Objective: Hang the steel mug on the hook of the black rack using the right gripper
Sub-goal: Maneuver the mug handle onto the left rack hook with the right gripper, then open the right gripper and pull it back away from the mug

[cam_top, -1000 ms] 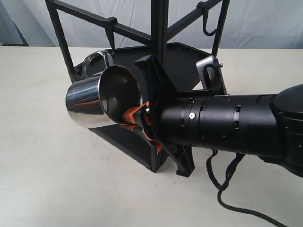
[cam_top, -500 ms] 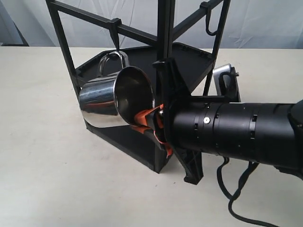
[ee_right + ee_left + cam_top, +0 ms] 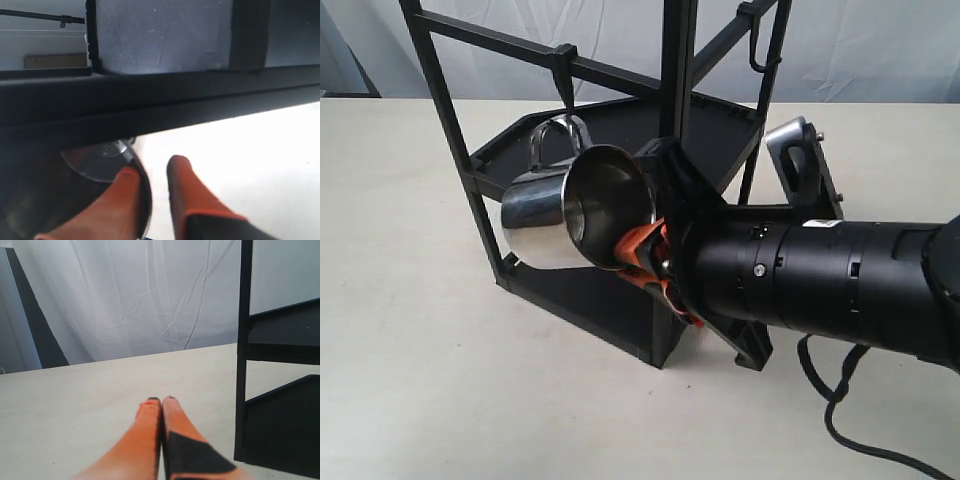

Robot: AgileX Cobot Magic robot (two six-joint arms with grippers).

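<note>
The steel mug point(image 3: 535, 215) lies on its side in the air, mouth toward the camera, in front of the black rack point(image 3: 678, 60). My right gripper point(image 3: 642, 250) is opening around its rim, one orange finger inside and one outside. The looped handle point(image 3: 552, 135) points up, just below the hook point(image 3: 563, 80) on the rack's top rail; I cannot tell if they touch. In the right wrist view the mug point(image 3: 100, 160) wall sits between the right gripper point(image 3: 152, 167) fingers, under a rack rail point(image 3: 160, 100). The left gripper point(image 3: 161, 401) is shut on nothing, well above the table beside a rack post point(image 3: 243, 340).
A second hook point(image 3: 760, 45) hangs on the rack's right-hand rail. A silver bracket point(image 3: 805, 160) stands up behind the right arm. A black cable point(image 3: 840, 400) trails over the beige table point(image 3: 420, 350) at lower right. A white curtain point(image 3: 150, 300) closes the back.
The right gripper has carried the mug to the right and closer to the rack, bringing the handle under the hook. The rack's front post also sits a little further right.
</note>
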